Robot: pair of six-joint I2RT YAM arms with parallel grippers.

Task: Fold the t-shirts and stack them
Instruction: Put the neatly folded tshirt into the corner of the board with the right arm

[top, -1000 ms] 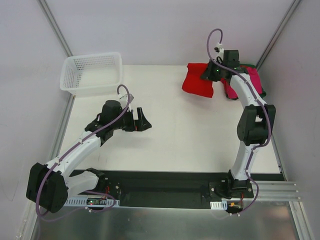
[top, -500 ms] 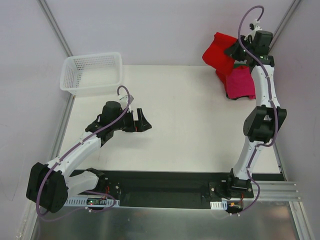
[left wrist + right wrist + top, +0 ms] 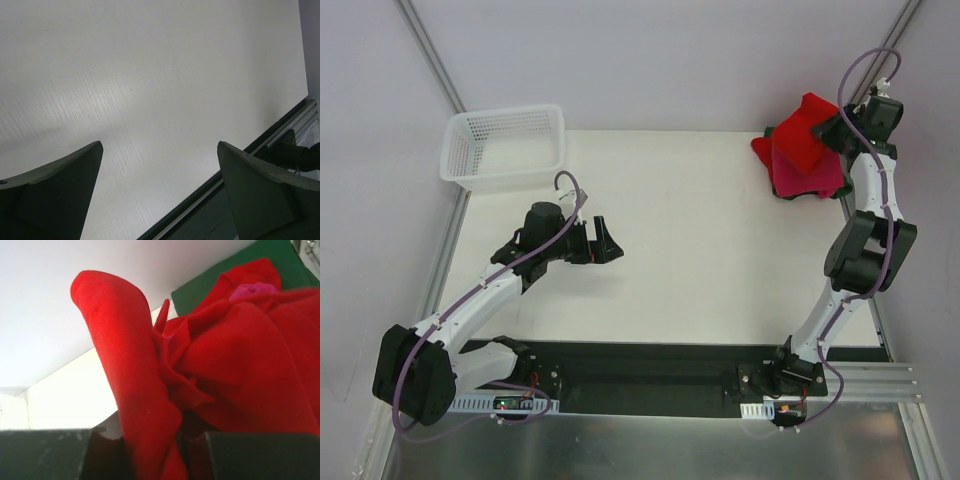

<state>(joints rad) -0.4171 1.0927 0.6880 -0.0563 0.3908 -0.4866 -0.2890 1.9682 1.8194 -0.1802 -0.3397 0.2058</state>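
My right gripper (image 3: 837, 135) is raised at the table's back right corner, shut on a bright red t-shirt (image 3: 798, 138). The shirt hangs bunched over a pile of t-shirts, where magenta-pink cloth (image 3: 810, 186) shows underneath. In the right wrist view a red fold (image 3: 125, 365) runs down between the fingers of the right gripper (image 3: 160, 450). Behind it are more red cloth (image 3: 260, 365), a bit of magenta (image 3: 252, 290) and a dark green shirt (image 3: 235, 275). My left gripper (image 3: 605, 240) (image 3: 160, 145) hovers open over bare table, holding nothing.
A white mesh basket (image 3: 505, 145) stands at the back left corner. The table's black front rail (image 3: 210, 190) and metal frame lie near the left gripper. Walls close in behind the pile and on its right.
The right gripper has carried the bright red t-shirt up and to the right, from the table's back middle to over the pile in the corner. The left arm has stayed still.
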